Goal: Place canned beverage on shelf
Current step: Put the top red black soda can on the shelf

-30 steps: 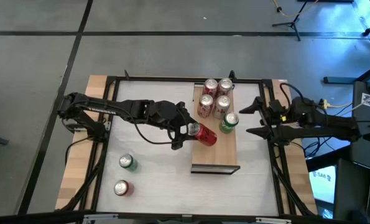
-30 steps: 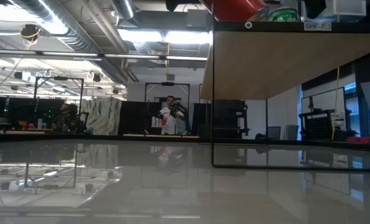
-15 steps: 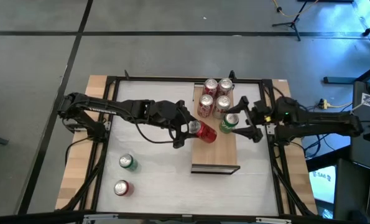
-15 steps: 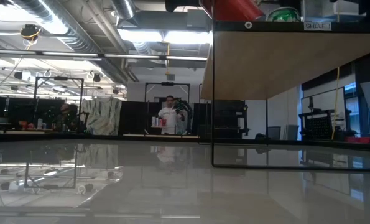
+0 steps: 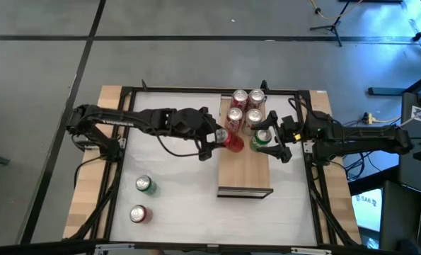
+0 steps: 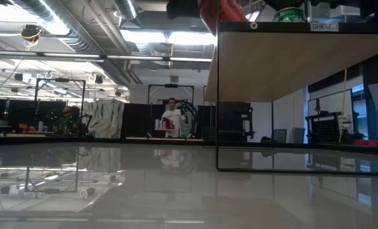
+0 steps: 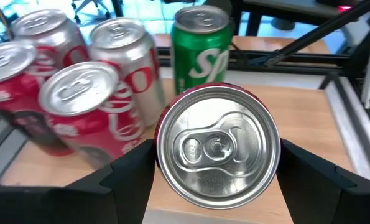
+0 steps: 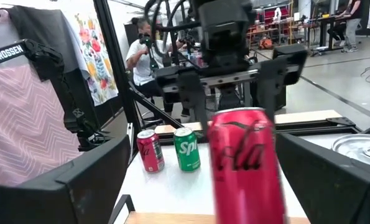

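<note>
**High view: left gripper holds a red can over the shelf**

High view shows the left gripper [image 5: 221, 139] clamped on a red can [image 5: 233, 140] at the left edge of the wooden shelf [image 5: 245, 172]. Four red and silver cans [image 5: 244, 110] stand clustered at the shelf's far end. Beside them a green can [image 5: 261, 139] stands between the spread fingers of the right gripper [image 5: 276, 142], untouched. Two more cans [image 5: 142, 199] sit on the white table [image 5: 175, 191].

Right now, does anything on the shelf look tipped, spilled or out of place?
Nothing stands out. The left gripper holds a red can over the shelf; four red cans and the green can stand upright, nothing spilled.
</note>
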Available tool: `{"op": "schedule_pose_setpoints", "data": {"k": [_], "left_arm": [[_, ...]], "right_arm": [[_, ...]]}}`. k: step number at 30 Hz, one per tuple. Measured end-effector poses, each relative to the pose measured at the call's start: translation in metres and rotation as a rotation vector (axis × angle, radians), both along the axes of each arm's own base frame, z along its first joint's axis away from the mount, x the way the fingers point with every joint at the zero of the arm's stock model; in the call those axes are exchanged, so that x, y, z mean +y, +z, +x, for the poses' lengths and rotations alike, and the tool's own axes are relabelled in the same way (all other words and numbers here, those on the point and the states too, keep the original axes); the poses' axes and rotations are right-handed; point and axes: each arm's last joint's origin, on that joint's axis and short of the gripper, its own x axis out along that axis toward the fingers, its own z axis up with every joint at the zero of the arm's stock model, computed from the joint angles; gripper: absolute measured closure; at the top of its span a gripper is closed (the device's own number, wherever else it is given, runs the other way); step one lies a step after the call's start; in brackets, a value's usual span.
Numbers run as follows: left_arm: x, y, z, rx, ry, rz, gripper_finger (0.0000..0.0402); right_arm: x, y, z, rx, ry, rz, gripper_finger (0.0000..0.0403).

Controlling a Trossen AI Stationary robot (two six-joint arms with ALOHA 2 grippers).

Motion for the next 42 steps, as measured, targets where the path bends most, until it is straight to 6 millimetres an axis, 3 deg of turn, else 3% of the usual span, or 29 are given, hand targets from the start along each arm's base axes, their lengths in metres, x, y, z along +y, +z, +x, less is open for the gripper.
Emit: {"op": "schedule_pose_setpoints", "data": {"k": [13, 42], "left_arm": [[0.015, -0.004, -0.002, 0.050, 0.030, -0.008, 0.0127], [0.016, -0.021, 0.013, 0.065, 0.022, -0.013, 0.0127]], "right_arm": [[0.000, 0.000, 0.000, 0.002, 0.000, -0.001, 0.0006], [0.000, -0.001, 0.000, 0.015, -0.001, 0.000, 0.0006]]}}
